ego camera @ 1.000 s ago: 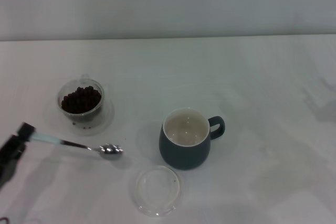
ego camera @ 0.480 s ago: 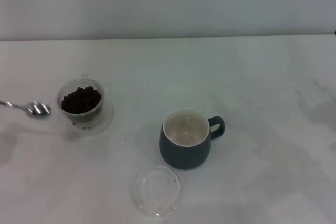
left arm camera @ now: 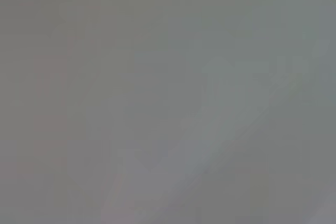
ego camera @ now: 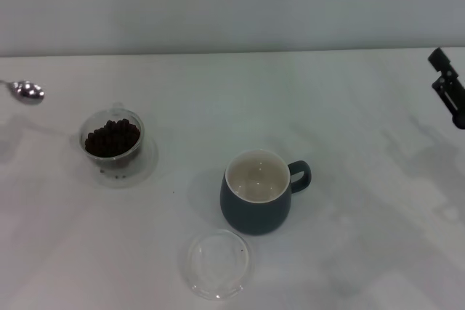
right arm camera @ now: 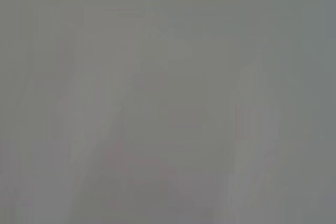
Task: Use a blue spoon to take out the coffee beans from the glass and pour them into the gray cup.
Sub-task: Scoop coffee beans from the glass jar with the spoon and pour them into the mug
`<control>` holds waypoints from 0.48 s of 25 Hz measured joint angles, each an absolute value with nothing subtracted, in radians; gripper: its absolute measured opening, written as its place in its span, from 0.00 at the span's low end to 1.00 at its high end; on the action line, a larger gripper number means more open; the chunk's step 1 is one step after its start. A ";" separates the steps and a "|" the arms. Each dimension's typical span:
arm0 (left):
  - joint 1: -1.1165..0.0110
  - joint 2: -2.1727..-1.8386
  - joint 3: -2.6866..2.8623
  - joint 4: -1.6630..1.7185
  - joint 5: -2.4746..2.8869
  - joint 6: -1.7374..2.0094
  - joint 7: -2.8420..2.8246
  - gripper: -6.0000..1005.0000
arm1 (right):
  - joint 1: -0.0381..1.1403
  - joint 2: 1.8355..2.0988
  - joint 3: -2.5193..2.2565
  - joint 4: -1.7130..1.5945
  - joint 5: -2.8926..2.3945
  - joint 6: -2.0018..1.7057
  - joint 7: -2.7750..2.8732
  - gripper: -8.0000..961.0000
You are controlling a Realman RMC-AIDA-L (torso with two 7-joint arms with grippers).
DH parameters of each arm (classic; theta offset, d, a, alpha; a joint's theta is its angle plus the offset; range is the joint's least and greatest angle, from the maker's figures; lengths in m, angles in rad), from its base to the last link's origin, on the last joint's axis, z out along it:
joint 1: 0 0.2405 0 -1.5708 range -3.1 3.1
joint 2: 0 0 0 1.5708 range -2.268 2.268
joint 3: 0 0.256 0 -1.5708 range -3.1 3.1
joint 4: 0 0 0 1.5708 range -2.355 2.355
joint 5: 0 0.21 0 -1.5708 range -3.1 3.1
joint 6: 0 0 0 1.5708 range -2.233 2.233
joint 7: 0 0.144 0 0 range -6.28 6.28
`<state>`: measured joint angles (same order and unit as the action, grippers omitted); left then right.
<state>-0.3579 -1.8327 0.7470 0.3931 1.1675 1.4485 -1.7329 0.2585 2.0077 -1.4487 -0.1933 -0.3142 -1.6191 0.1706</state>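
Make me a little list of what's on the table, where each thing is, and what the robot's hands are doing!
spoon: only its shiny bowl shows, at the left edge, beyond the glass
glass: on the left, coffee beans inside
gray cup: in the middle, upright, no beans seen inside, handle pointing right
clear lid: flat on the table, in front of the cup
right gripper: at the right edge, holding nothing
left gripper: out of sight
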 joint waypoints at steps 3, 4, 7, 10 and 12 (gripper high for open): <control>-0.423 -1.817 0.747 0.408 1.256 1.387 -1.764 0.14 | 0.260 2.010 -1.470 -0.192 -0.314 -1.619 0.176 0.62; -0.442 -1.815 0.747 0.408 1.282 1.368 -1.771 0.14 | 0.261 2.011 -1.480 -0.191 -0.313 -1.619 0.179 0.62; -0.500 -1.813 0.747 0.409 1.371 1.310 -1.786 0.14 | 0.268 2.011 -1.512 -0.193 -0.314 -1.618 0.183 0.62; -0.543 -1.813 0.748 0.414 1.448 1.262 -1.798 0.14 | 0.278 2.014 -1.534 -0.196 -0.313 -1.616 0.183 0.62; -0.571 -1.822 0.749 0.419 1.492 1.214 -1.797 0.14 | 0.282 2.014 -1.542 -0.197 -0.309 -1.615 0.185 0.62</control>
